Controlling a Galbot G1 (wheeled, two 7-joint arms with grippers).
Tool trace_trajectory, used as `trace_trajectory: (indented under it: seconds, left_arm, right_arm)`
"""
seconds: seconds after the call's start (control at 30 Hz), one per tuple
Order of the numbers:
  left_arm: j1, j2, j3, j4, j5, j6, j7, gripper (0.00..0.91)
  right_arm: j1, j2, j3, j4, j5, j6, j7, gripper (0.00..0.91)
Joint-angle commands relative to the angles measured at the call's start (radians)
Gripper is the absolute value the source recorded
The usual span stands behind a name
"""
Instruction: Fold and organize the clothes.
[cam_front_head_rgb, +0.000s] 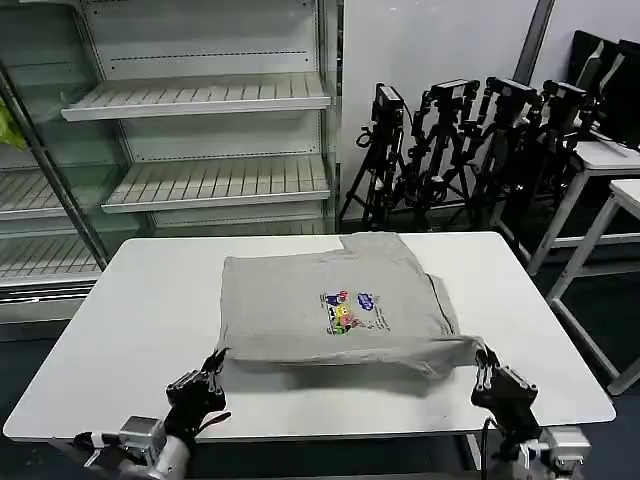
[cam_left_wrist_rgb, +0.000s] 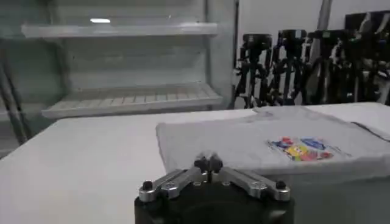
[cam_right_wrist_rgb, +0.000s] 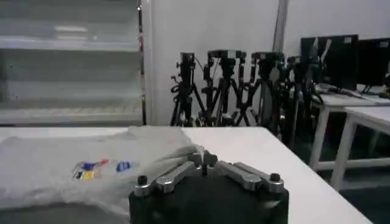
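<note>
We record the white tabletop (cam_front_head_rgb: 130, 330) with the light grey shirt (cam_front_head_rgb: 300, 315) lying on it, partly folded, print side up, the multicoloured chest print (cam_front_head_rgb: 350, 310) a little right of the garment's centre.

At the near left edge of the tabletop, the left claw (cam_front_head_rgb: 212, 368) sits at the shirt's front left corner. In the left wrist view its fingertips (cam_left_wrist_rgb: 208, 163) meet, pinching the shirt's edge.

The folded front edge of the shirt runs across between the two claws, held well up off the table along its whole length.

At the near right, the right claw (cam_front_head_rgb: 487, 365) touches the shirt's front right corner. In the right wrist view its fingertips (cam_right_wrist_rgb: 204, 159) are drawn together, with grey cloth (cam_right_wrist_rgb: 91, 170) just beside them.

Behind the tabletop stand open shelves (cam_front_head_rgb: 200, 100) on the left and black tripods (cam_front_head_rgb: 450, 140) on the right.
</note>
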Motion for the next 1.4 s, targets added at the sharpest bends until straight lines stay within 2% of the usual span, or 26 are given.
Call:
trace_trajectory:
  seconds: [0.03,0.37,0.53,0.77,0.83,0.87,0.9,1.13,1.4]
  left_arm:
    - [-0.176,0.075,0.038,0.165,-0.008,-0.005,0.009,0.010]
    - [-0.324,0.144,0.066,0.301,-0.022,-0.003,0.011,0.010]
    - [-0.380,0.151,0.084,0.357,-0.029,-0.004,0.006,0.010]
    - [-0.432,0.142,0.115,0.424,-0.013,-0.010,0.002,0.020]
    - [-0.447,0.137,0.125,0.440,-0.004,-0.011,0.001,0.151]
    - [-0.449,0.137,0.127,0.445,0.000,-0.011,0.001,0.715]
    - [-0.453,0.135,0.131,0.452,0.011,-0.011,0.001,0.907]
    - [-0.439,0.116,0.132,0.455,0.018,-0.008,-0.007,0.907]
    - [-0.292,0.085,0.069,0.350,0.017,-0.011,-0.010,0.907]
  right_arm:
    - [0.231,-0.101,-0.046,-0.133,0.076,-0.022,0.007,0.000]
    - [0.448,-0.158,-0.189,-0.305,0.106,-0.072,0.006,0.000]
    - [0.526,-0.152,-0.244,-0.384,0.094,-0.105,0.003,0.000]
    - [0.556,-0.107,-0.296,-0.458,0.044,-0.112,-0.003,0.000]
    - [0.574,-0.088,-0.310,-0.496,0.021,-0.112,-0.003,0.000]
    - [0.578,-0.085,-0.314,-0.502,0.017,-0.113,-0.002,0.736]
    - [0.585,-0.076,-0.321,-0.516,0.010,-0.113,-0.001,0.907]
    - [0.594,-0.044,-0.341,-0.558,-0.037,-0.106,-0.008,0.907]
    - [0.458,-0.039,-0.261,-0.452,-0.057,-0.048,-0.024,0.907]
